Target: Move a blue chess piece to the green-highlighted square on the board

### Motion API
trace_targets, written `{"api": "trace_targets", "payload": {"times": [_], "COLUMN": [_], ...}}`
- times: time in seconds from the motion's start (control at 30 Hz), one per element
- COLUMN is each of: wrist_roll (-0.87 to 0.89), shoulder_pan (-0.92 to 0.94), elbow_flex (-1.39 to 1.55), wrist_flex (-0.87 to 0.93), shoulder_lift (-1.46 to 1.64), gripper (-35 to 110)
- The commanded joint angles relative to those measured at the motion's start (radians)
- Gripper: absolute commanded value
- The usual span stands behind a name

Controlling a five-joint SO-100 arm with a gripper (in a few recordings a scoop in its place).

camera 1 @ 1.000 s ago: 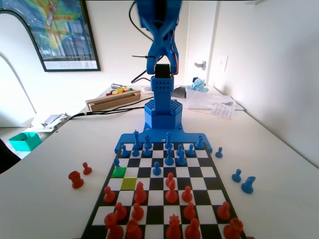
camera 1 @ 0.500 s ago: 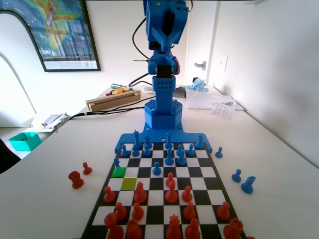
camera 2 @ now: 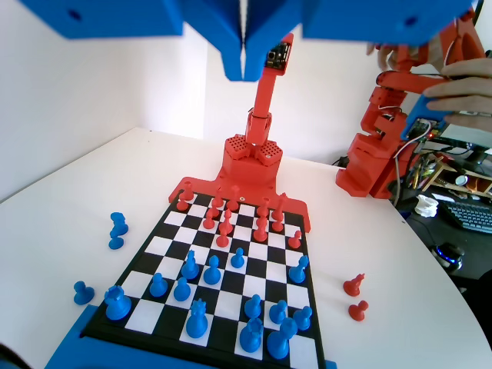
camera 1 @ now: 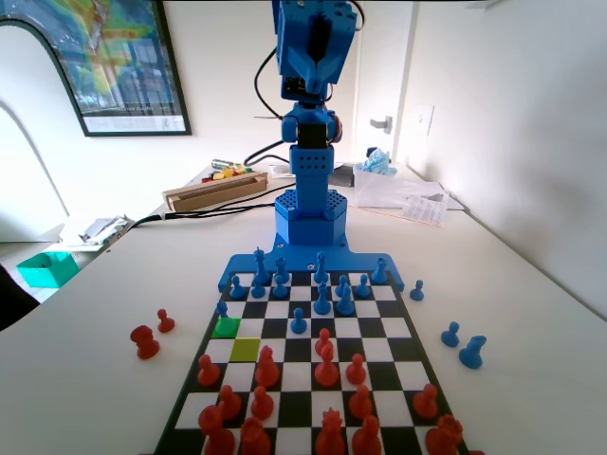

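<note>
We judge the blue pawn (camera 1: 222, 309) light, rigid and smooth (easily tipped); grip it at the neck under its ball head. It stands on the green square (camera 1: 226, 327). The gripper (camera 2: 244, 68) hangs high, jaws together, holding nothing

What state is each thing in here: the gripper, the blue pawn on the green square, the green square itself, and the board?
gripper: raised high above the board, jaws closed, holding nothing.
blue pawn: upright on the board's left edge in the fixed view, on the green square.
green square: occupied by the blue pawn.
board: flat on the table, blue and red pieces standing on it.
</note>
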Motion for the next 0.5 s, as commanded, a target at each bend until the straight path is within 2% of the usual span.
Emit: {"api": "trace_targets", "payload": {"times": [0.0,0.47], "wrist_roll": [0.009,0.018], "shoulder_pan": [0.005,0.009], "elbow_flex": [0.003,0.003], "wrist_flex": [-0.003,0.0], "shoulder_lift": [0.02,0.02], "gripper": [4,4]}}
